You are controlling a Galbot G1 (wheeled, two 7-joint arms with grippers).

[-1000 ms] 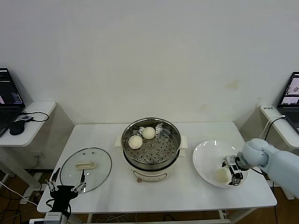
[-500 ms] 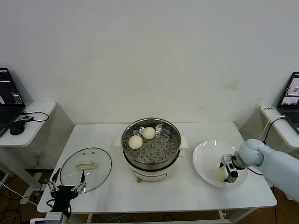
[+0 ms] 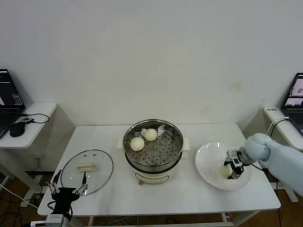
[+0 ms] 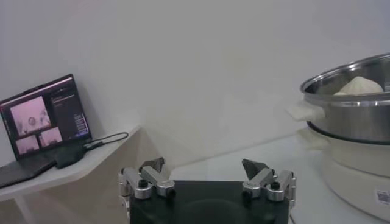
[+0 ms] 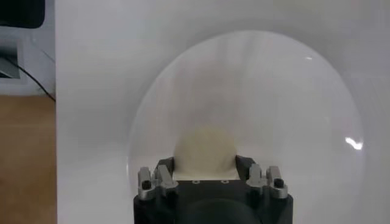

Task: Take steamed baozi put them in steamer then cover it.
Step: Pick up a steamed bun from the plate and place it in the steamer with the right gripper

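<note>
Baozi first: one round cream-white steamed bun (image 3: 225, 171) sits between the fingers of my right gripper (image 3: 233, 169), over the flat white plate (image 3: 208, 158) near the table's right edge. In the right wrist view the two dark fingers (image 5: 164, 169) press against either side of the bun (image 5: 205, 151), so I read it as pinched; I cannot tell whether it is clear of the plate (image 5: 292, 103).

Two more cream-white buns (image 3: 144, 138) lie on the perforated tray at the rear left of the round shiny stainless-steel steamer (image 3: 163, 153), which stands on its cream-white base at the middle of the white table (image 3: 189, 196).

The round clear glass cover with the cream-white handle (image 3: 87, 170) lies flat near the table's front left corner, well apart from the steamer.

My left gripper (image 3: 66, 190) hangs parked just off the front left corner, its fingers spread wide and holding nothing. From its wrist camera I see the steamer's steel wall (image 4: 353, 115) with a bun top (image 4: 359, 86) showing above the rim.
</note>
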